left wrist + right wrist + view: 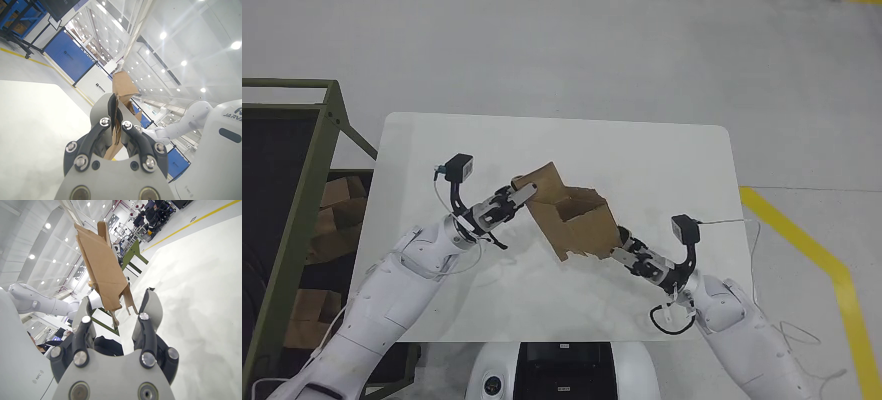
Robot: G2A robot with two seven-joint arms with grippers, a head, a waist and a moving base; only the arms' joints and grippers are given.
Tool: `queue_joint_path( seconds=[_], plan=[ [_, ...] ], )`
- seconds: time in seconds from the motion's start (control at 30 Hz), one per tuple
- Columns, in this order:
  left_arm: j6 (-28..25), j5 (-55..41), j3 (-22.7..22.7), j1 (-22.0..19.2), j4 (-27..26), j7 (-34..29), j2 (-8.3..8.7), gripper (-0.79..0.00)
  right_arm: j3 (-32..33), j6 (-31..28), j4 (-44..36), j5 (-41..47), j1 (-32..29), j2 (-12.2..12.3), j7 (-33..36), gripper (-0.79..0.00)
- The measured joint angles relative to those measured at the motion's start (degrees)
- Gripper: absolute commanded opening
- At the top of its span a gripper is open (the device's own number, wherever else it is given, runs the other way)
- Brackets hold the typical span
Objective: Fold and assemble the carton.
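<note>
Mid-assembly, judging by the carton: half opened into a rough tube and held up over the table at the centre of the top view. Clamped at its upper-left flap by the left gripper, fingers closed hard on the cardboard. Flanked at its lower-right corner by the right gripper, spread wide and gripping nothing, with loose flaps hanging just ahead of its fingers. Next, probably: close on that lower-right edge, then pull the walls square and tuck the dangling flaps without tearing the pinched one
</note>
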Motion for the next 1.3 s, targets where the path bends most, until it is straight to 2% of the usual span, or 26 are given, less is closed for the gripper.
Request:
queue_joint_path(
  seconds=[0.27,0.6,0.8,1.03,1.3],
  plan=[
    [1.4,1.7,-1.7,1.2,-1.9,-1.2,0.12,-0.785,6.2,2.2,-4.1,-6.3,-4.8,1.1,-2.7,0.000],
    [1.8,2.6,-2.1,1.6,-2.3,-1.2,0.14,-0.785,6.4,2.4,-4.6,-6.7,-4.8,1.1,-3.1,0.000],
    [4.1,2.5,-2.3,1.8,-3.6,-1.3,-0.07,-0.785,10.6,-1.1,-10.5,-15.1,-8.7,1.4,-8.4,0.000],
    [5.1,1.9,-1.5,1.1,-3.7,-3.3,-0.41,-0.785,12.5,3.7,-17.0,-26.6,-11.4,0.8,-15.4,0.000],
    [5.3,1.6,-1.0,0.3,-3.1,-4.5,-0.79,-0.785,10.3,8.8,-18.7,-31.3,-9.9,0.3,-15.4,0.000]
  ],
)
